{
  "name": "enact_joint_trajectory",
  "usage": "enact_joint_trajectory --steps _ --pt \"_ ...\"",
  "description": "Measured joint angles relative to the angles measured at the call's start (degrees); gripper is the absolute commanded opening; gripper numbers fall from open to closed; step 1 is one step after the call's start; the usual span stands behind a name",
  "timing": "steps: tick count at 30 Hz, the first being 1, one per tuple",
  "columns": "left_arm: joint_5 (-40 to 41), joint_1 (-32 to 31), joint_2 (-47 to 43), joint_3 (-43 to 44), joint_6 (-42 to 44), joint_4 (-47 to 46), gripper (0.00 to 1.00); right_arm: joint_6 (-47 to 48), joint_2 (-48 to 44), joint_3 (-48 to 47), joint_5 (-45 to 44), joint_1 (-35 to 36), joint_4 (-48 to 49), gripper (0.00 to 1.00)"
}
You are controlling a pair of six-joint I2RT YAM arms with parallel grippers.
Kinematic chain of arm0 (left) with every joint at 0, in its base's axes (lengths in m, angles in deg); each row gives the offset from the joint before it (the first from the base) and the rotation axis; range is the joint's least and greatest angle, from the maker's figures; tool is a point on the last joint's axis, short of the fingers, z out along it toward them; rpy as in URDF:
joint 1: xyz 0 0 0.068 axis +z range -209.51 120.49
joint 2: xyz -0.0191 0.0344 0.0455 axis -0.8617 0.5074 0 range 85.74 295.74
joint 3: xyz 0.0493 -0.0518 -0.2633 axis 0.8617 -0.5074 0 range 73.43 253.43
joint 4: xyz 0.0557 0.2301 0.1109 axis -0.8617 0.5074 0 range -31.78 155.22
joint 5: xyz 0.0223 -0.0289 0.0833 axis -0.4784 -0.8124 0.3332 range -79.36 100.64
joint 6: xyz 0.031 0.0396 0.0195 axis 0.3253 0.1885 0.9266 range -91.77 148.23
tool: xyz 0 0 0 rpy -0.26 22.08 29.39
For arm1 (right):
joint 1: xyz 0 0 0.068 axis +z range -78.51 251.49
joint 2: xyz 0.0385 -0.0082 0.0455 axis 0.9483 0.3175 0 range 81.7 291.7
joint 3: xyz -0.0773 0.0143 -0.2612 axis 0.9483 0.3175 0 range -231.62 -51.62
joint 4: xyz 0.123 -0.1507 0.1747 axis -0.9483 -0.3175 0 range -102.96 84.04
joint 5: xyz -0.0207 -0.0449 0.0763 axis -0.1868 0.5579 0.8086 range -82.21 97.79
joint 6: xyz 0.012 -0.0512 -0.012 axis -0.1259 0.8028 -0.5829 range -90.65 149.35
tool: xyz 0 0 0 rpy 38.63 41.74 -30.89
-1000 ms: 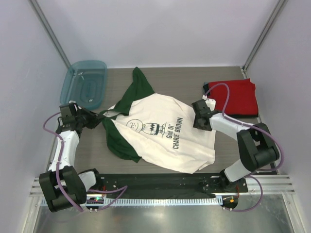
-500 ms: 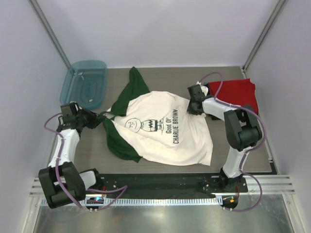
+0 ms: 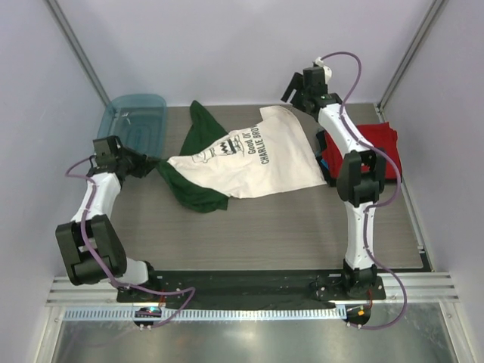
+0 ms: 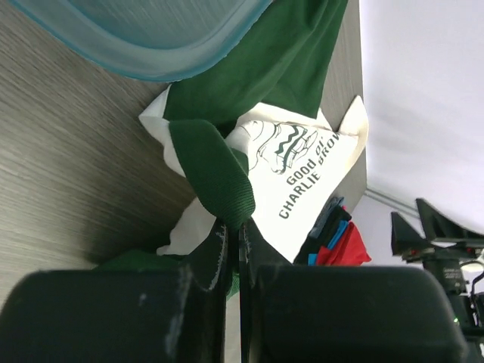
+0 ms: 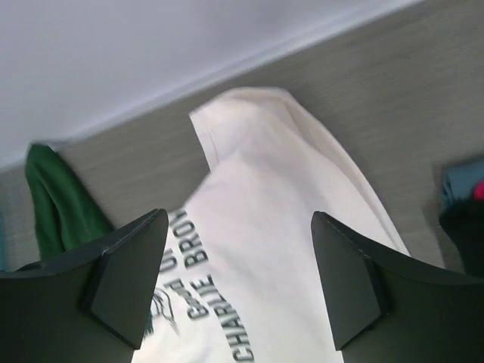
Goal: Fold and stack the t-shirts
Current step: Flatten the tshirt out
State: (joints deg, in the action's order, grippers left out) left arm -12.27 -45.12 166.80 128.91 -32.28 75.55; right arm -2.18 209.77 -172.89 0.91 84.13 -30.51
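Observation:
The white t-shirt with dark green sleeves and black chest print lies stretched across the back of the table. My left gripper is raised at its left end, shut on a green sleeve cuff; the left gripper pinches the ribbed edge. My right gripper hangs raised near the back wall, above the shirt's far corner. In the right wrist view the right gripper is open with nothing between its fingers, the white shirt below. Folded red, dark and blue t-shirts are stacked at the right.
A teal plastic tub stands at the back left, just behind my left gripper, and shows as the tub in the left wrist view. The right arm reaches over the folded stack. Bare grey table lies in front of the shirt.
The right gripper dragged the shirt's hem toward the back, let go and rose to the back wall, now open. The shirt lies farther back and stretched. The left gripper kept its hold.

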Motion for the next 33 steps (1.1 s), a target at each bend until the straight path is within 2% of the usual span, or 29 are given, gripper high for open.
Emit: enact_joint_trajectory --steps 1,2,4,5,11,14,18,23,24,25,26,27,29,33 --pt "0.5 -0.3 0.3 0.2 -0.2 -0.1 0.00 0.3 -0.9 1.5 0.1 0.0 0.0 0.80" --pt "1.0 -0.7 0.4 0.2 -0.5 -0.3 0.00 0.7 -2.3 4.0 0.2 0.0 -0.1 0.72" --pt "2.0 -1.6 1.0 0.3 -1.0 -0.7 0.00 1.5 -5.7 10.6 0.2 0.0 -0.6 0.65" --pt "2.3 -2.0 1.5 0.4 -1.2 -1.0 0.00 1.5 -7.6 14.4 0.0 0.0 -0.9 0.57" --pt "5.9 -6.3 6.8 3.1 -3.1 -1.9 0.00 -0.3 -25.6 43.9 -2.9 0.2 0.1 0.47" --pt "8.2 -8.9 10.8 7.2 -3.7 -2.1 0.00 -2.3 -33.7 54.5 -6.1 0.2 0.7 0.43" --pt "10.5 -10.9 15.9 13.8 -3.8 -2.4 0.00 -4.7 -39.6 63.6 -9.6 0.2 3.1 0.42" --pt "14.5 -12.5 22.7 25.0 -3.5 -0.2 0.00 -6.6 -39.5 67.6 -11.1 0.1 5.4 0.39" --pt "15.4 -12.7 24.3 28.2 -3.1 0.7 0.03 -7.1 -39.1 67.9 -11.5 0.1 6.0 0.37" --pt "16.3 -12.8 25.7 31.0 -2.7 1.3 0.10 -7.8 -38.6 68.1 -11.9 0.1 6.7 0.36" --pt "16.9 -12.8 26.3 32.6 -2.2 1.8 0.36 -8.3 -38.1 68.2 -12.3 0.1 7.4 0.36" --pt "17.4 -12.8 26.4 33.5 -1.6 2.1 0.54 -8.9 -37.3 68.3 -12.6 0.1 8.1 0.36" --pt "18.0 -12.7 25.9 33.7 -1.4 2.6 0.65 -10.2 -35.7 68.6 -13.2 0.1 9.7 0.36" --pt "18.4 -12.8 23.5 30.9 -0.3 3.6 0.73 -12.3 -32.3 68.6 -13.6 0.1 11.5 0.35"
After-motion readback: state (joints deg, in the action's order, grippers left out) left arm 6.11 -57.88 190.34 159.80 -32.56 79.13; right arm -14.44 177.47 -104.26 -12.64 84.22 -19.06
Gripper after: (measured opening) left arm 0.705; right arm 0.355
